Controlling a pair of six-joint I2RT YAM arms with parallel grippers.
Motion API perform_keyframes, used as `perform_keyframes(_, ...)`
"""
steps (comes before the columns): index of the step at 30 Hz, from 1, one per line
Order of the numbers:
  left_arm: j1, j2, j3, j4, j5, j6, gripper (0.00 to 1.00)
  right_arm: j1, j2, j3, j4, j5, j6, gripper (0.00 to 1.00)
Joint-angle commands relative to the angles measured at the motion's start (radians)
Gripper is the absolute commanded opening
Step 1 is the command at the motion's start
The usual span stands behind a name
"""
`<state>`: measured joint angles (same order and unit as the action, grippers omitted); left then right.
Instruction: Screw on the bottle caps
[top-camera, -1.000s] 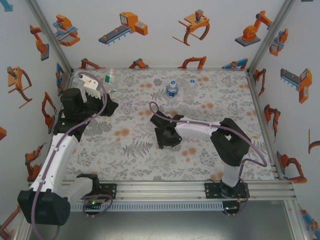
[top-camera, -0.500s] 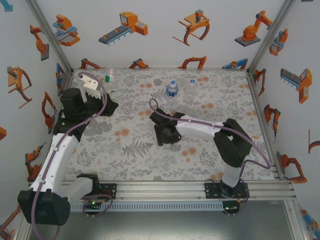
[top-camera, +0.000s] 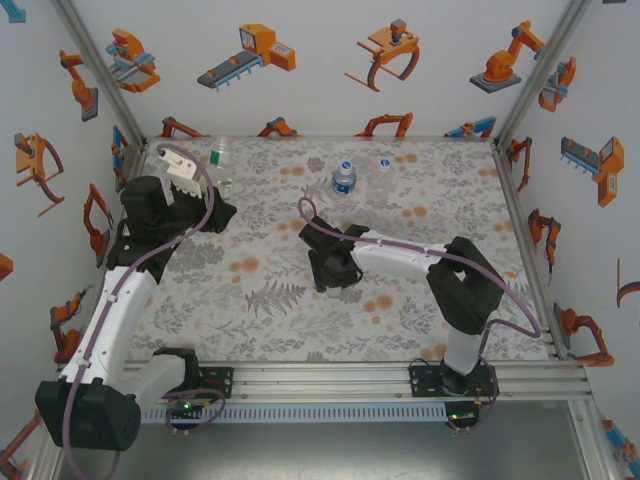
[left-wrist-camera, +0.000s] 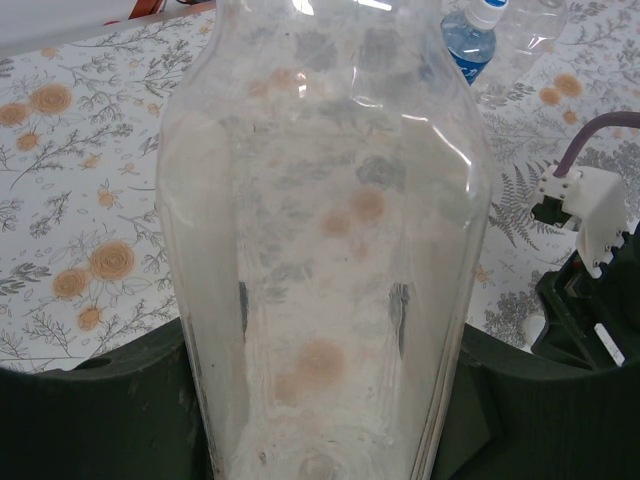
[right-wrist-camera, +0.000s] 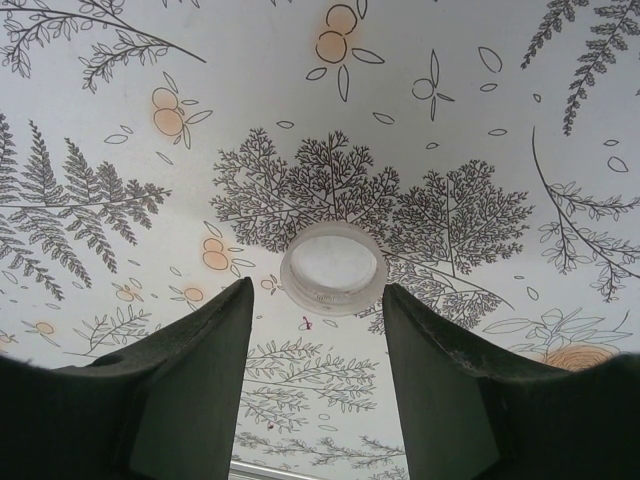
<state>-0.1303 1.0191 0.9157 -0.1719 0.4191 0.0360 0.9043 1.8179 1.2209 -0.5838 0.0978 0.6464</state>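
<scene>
Two arms are sharing the job: one is bracing, the other is fetching.

The left gripper (left-wrist-camera: 320, 420) is clamping the clear bottle (left-wrist-camera: 320, 200) around its wide body, with fingers pressing in from both sides. It is holding the bottle at the left side of the table (top-camera: 270, 310), probably so the neck is steady for a cap. The right gripper (right-wrist-camera: 317, 295) is hanging low near the table's middle with its jaws standing apart, gripping nothing. A white cap (right-wrist-camera: 333, 268) is lying flat on the floral print just ahead of the fingertips — lined up, it seems, for a pinch across its rim. Farther back, the blue-label bottle (top-camera: 344, 178) is standing upright, already wearing a white cap.
</scene>
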Motion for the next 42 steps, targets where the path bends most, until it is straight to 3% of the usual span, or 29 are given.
perform_keyframes(1,0.004,0.001,0.0,0.022,0.012,-0.01,0.02,0.005,0.017,0.007,0.012,-0.001,-0.011,0.51)
perform_keyframes(22,0.005,0.004,0.002,0.022,0.012,-0.01,0.02,0.005,0.008,0.025,0.0,0.012,-0.023,0.5)
perform_keyframes(42,0.004,0.004,0.001,0.022,0.014,-0.012,0.02,0.004,-0.023,0.031,-0.021,0.041,-0.033,0.55)
